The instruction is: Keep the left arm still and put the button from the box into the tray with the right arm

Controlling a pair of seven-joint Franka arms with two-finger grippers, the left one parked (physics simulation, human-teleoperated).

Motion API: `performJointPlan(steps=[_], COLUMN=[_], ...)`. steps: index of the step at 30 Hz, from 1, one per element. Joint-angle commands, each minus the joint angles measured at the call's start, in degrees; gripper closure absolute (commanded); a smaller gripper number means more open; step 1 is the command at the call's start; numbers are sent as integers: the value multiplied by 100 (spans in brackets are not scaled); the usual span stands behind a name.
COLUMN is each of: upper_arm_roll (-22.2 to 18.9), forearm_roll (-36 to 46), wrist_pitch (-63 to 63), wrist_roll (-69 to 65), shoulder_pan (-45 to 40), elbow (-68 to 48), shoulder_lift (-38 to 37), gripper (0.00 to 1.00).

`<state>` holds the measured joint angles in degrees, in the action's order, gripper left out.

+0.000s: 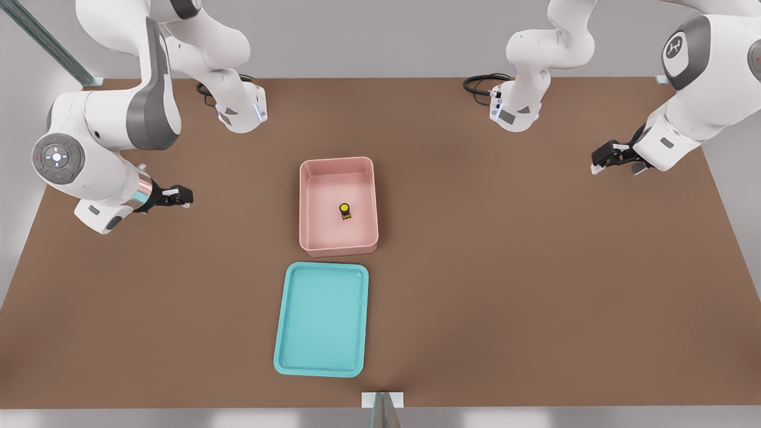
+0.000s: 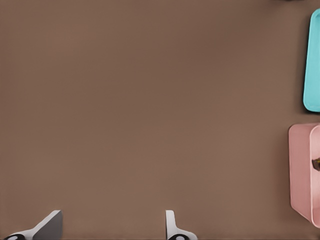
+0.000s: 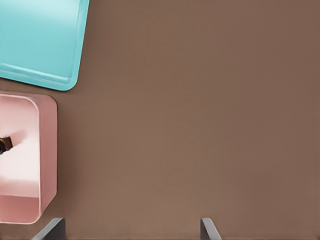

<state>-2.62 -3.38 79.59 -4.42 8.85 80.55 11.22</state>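
Observation:
A tiny yellow-capped button [image 1: 345,210] stands inside the pink box [image 1: 337,161] at the table's middle; a sliver of the button [image 3: 4,144] shows in the right wrist view. The teal tray [image 1: 321,321] lies just in front of the box and holds nothing. My gripper [image 1: 184,197] hovers over bare table well off to the front view's left of the box, pointing toward it. Its fingertips [image 3: 52,230] stand wide apart with nothing between them, so it is open. The box [image 3: 46,150] and a corner of the tray [image 3: 45,40] show at the edge of the right wrist view.
The parked arm's gripper [image 1: 606,157] hangs over the table at the front view's right. Two arm bases [image 1: 241,110] [image 1: 516,110] with black cables stand at the table's back edge. A small metal bracket [image 1: 382,399] sits at the front edge.

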Motion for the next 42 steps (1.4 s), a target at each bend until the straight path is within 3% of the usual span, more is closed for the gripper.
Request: performJointPlan(steps=[1, 2, 3, 4, 7, 9, 11, 17, 28, 37, 39, 42], upper_arm_roll=[-1, 16, 507, 1140, 1229, 1247, 1238, 1159, 1159, 1150, 1150, 1159], forearm_roll=[-14, -14, -14, -23, 223, 206, 127, 144, -84, -172, -172, -190], wrist_pitch=[-102, -119, -128, -49, 1497, 3131, 4380, 5927, 6595, 6631, 6657, 6648], wrist_roll=[-402, -402, -385, 895, 3983, 4817, 5275, 5293, 4713, 4617, 4616, 4616], shoulder_pan=[12, 99, 170, 678, 2551, 2999, 3026, 2851, 2727, 2710, 2701, 2701], elbow=[-4, -4, 66, 23, 40, 567, 1525, 3186, 3907, 3855, 3863, 3863], shoulder_lift=[3, 38, 195, 442, 1294, 1646, 1532, 1348, 1594, 1778, 1778, 1778], gripper=[0, 0, 0, 0, 0, 0, 0, 0, 0, 0, 26, 46])
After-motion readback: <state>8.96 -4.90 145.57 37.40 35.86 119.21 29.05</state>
